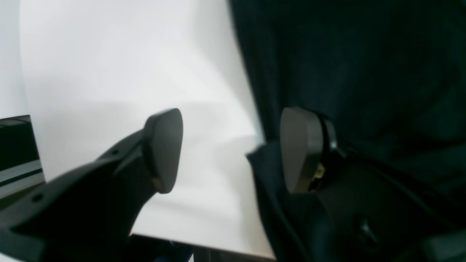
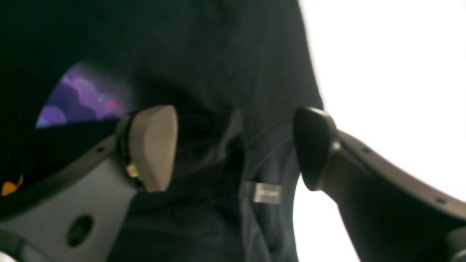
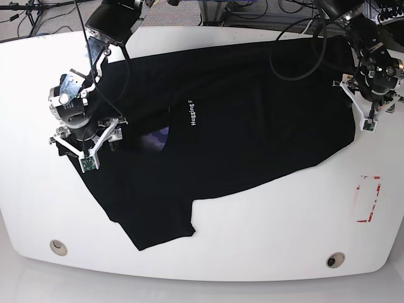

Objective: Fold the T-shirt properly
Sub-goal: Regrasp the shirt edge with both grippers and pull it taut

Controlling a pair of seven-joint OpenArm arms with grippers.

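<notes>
In your left wrist view, the left end effector [image 1: 231, 149] stands spread, with nothing between its fingers. One finger [image 1: 164, 149] hangs over the bare white worktop [image 1: 109, 72]; the other sits over the shirt [image 1: 364, 72], which fills the frame from 12 to 5 o'clock. The shirt's edge runs down between the two fingers, and a small dark corner of cloth pokes out at about 6 o'clock of the gap.

In your right wrist view, the right end effector [image 2: 235, 149] is also spread, straddling a bunched ridge of black shirt [image 2: 218, 54] without clamping it. A patch of the purple print [image 2: 83, 98] shows at 9 o'clock, with a speck of orange lower at 8 o'clock. A small pale tag [image 2: 267, 193] lies on the cloth near the 5 o'clock finger. The worktop [image 2: 393, 72] glares white from 1 to 4 o'clock.

In your base view, the shirt [image 3: 252, 139] lies spread across the middle of the worktop [image 3: 252, 252], partly folded over itself, with white lettering [image 3: 191, 113] and a sliver of print visible near centre. The right end effector [image 3: 88, 136] sits at the shirt's 9 o'clock edge; the left end effector [image 3: 369, 95] sits at its 3 o'clock edge. Red marks [image 3: 368, 199] lie on the worktop at 4 o'clock.
</notes>
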